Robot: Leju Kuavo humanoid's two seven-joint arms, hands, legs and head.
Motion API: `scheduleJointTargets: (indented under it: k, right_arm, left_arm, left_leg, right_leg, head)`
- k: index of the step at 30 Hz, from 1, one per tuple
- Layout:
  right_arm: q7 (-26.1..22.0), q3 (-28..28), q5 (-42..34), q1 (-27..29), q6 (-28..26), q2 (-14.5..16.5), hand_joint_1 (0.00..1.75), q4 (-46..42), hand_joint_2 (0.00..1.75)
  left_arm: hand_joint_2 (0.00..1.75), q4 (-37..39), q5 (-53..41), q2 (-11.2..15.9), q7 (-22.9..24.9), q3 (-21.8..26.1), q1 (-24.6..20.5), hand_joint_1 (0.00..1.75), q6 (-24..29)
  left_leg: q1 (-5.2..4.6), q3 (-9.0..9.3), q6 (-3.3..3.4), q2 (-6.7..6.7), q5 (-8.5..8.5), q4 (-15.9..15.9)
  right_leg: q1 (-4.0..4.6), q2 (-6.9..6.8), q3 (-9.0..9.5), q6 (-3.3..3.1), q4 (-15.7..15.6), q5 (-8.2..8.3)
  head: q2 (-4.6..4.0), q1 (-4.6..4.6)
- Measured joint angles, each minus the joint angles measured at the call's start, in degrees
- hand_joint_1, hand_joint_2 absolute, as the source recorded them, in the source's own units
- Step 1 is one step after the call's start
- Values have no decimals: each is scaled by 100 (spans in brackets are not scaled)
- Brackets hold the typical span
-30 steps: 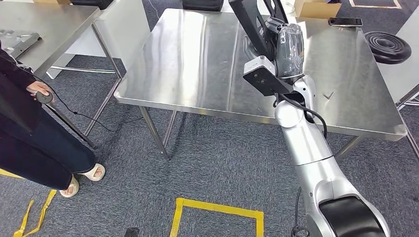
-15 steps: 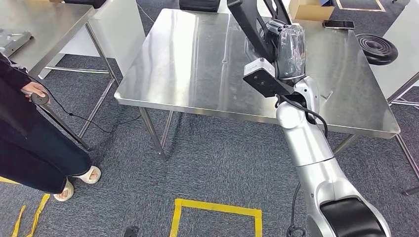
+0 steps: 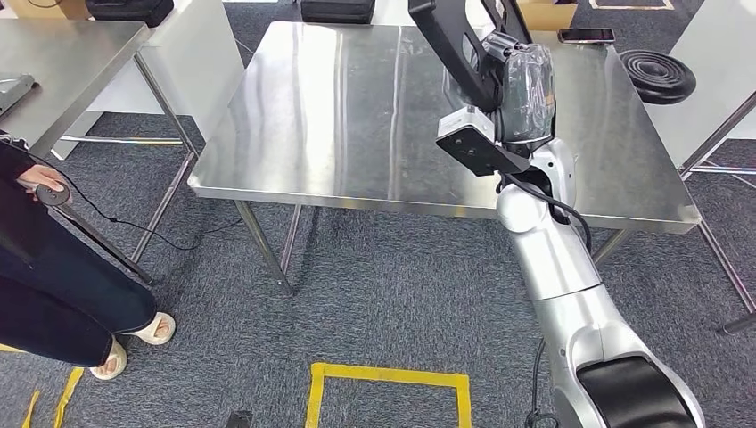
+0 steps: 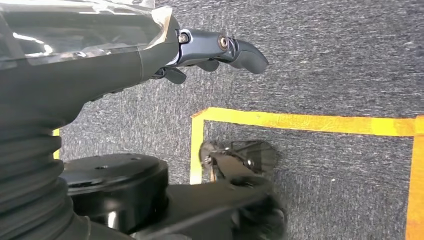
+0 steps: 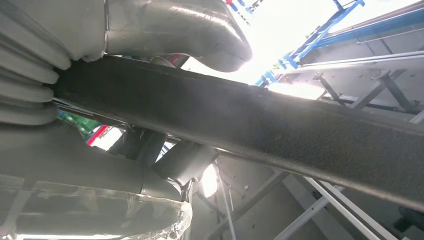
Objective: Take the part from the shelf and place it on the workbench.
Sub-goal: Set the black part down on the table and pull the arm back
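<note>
In the head view my right hand [image 3: 523, 87], wrapped in clear film, is raised over the steel workbench [image 3: 339, 116] and grips a long black part [image 3: 447, 40] that slants up and out of the picture's top. Close up in the right wrist view, the part is a dark bar [image 5: 280, 135] crossing the picture, with my thumb [image 5: 190, 30] on one side and fingers [image 5: 145, 145] on the other. My left hand [image 4: 100, 55] hangs over the grey carpet with its fingers [image 4: 242, 50] stretched out and nothing in them.
A person [image 3: 53, 294] stands at the left holding a small corded controller [image 3: 55, 193], beside a second steel table [image 3: 62, 45]. A black ribbed disc [image 3: 658, 76] and a phone [image 3: 586, 36] lie at the far right. Yellow tape [image 3: 388, 376] marks the carpet.
The whole picture has shifted, so the camera has moved relative to the workbench. My right hand still grips the part in the same raised pose.
</note>
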Motion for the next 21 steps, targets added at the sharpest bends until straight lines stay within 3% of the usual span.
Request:
scheduleJointTargets:
  k: [2,6,8,10,11,12,13,15,17,19,21]
  right_arm:
    - [0,-5,6,-3,-15,-5,175,-16,175]
    - [-3,-40,9,44,-28,-35,175,-22,175]
    - [-13,-62,10,42,-32,-47,175,-23,175]
    - [-22,-74,10,63,-35,-55,175,-22,175]
    - [-23,-80,10,84,-35,-62,175,-22,175]
    - [-22,-84,10,104,-35,-68,175,-21,175]
    - [-22,-86,10,115,-35,-72,175,-21,175]
    - [-22,-87,10,117,-35,-78,175,-22,175]
    - [-24,-87,11,117,-37,-79,175,-22,175]
    - [-24,-90,11,128,-38,-84,175,-22,175]
    - [-23,-94,10,123,-39,-90,175,-32,175]
  left_arm:
    - [175,0,4,4,-9,0,-7,0,-11]
    - [175,0,27,15,-23,4,-5,0,-17]
    - [175,0,35,20,-30,7,-7,0,-25]
    - [175,0,36,22,-30,8,-6,0,-33]
    - [175,0,37,22,-30,8,-3,0,-35]
    - [175,0,37,23,-30,9,1,0,-35]
    - [175,0,37,23,-30,10,4,0,-35]
    - [175,0,37,23,-30,13,5,0,-36]
    - [175,0,37,24,-31,13,-1,0,-37]
    - [175,0,39,25,-32,15,1,0,-36]
    - [175,-2,44,29,-34,17,3,0,-35]
  left_leg:
    - [-22,218,28,-16,67,-413]
    - [-62,311,236,-22,38,-494]
    - [-61,354,305,-16,40,-507]
    - [-75,363,338,-13,26,-504]
    - [-79,370,344,-15,17,-503]
    - [-82,385,343,-18,3,-500]
    - [-82,409,335,-20,-17,-498]
    - [-86,473,295,-21,-76,-492]
    - [-102,498,236,-11,-137,-488]
    - [-110,506,177,3,-173,-460]
    - [-101,448,126,7,-186,-301]
  right_leg:
    - [21,12,-20,44,-3,0]
    - [28,5,-89,210,184,44]
    - [29,-3,-353,165,661,-178]
    - [44,-2,-755,111,1402,-441]
    - [50,-2,-900,116,1639,-506]
    - [51,-4,-935,147,1646,-478]
    - [48,-7,-854,192,1419,-362]
    - [51,-35,-500,262,599,-28]
    - [80,-65,-266,188,72,79]
    - [95,-56,-195,52,-7,45]
    - [58,-33,-98,-21,-13,47]
  head:
    - [1,3]
    - [0,15]
    - [-1,34]
    - [0,45]
    - [1,45]
    - [1,48]
    - [1,49]
    - [0,53]
    - [1,51]
    - [1,42]
    - [1,33]
